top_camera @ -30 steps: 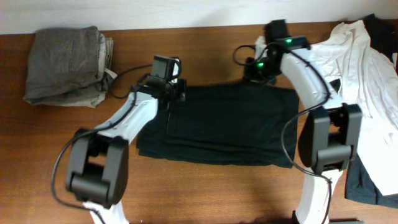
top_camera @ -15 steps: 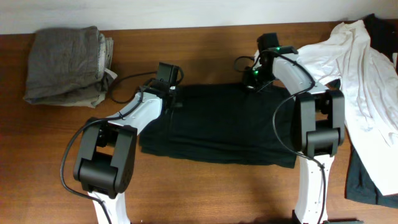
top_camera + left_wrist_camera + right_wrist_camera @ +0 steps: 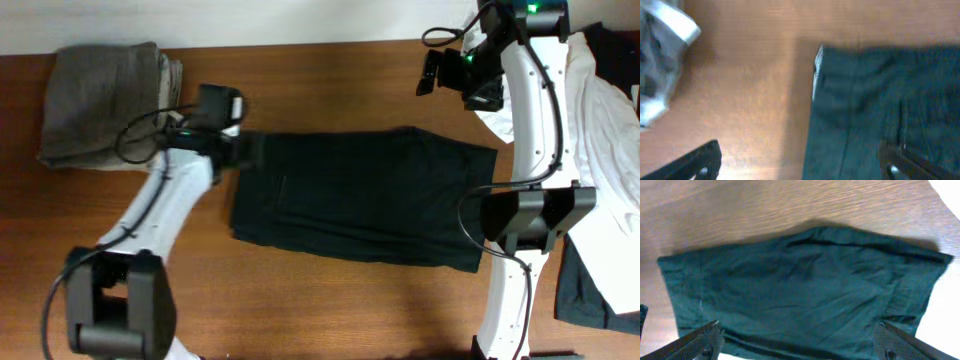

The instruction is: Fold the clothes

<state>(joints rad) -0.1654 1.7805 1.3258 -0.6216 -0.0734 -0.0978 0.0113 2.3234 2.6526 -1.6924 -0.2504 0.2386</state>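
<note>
A dark green garment [image 3: 360, 200] lies folded flat in the middle of the wooden table [image 3: 330, 90]. My left gripper [image 3: 248, 150] hovers open at its upper left corner and holds nothing. In the left wrist view the garment [image 3: 880, 100] fills the right half, and my left gripper [image 3: 800, 167] straddles its edge, with one fingertip [image 3: 700, 160] over bare wood. My right gripper [image 3: 440, 72] is raised above the table beyond the garment's far right corner. It is open [image 3: 800, 347] and empty, looking down on the whole garment [image 3: 805, 280].
A folded grey pile [image 3: 105, 105] sits at the back left, and its edge shows in the left wrist view [image 3: 660, 60]. A crumpled white shirt [image 3: 590, 110] and dark clothing [image 3: 590, 290] lie along the right side. The back table edge runs close behind the arms.
Both grippers have opened and let go of the garment's far edge. The left arm has drawn back to the left, and the right arm has lifted away to the back right.
</note>
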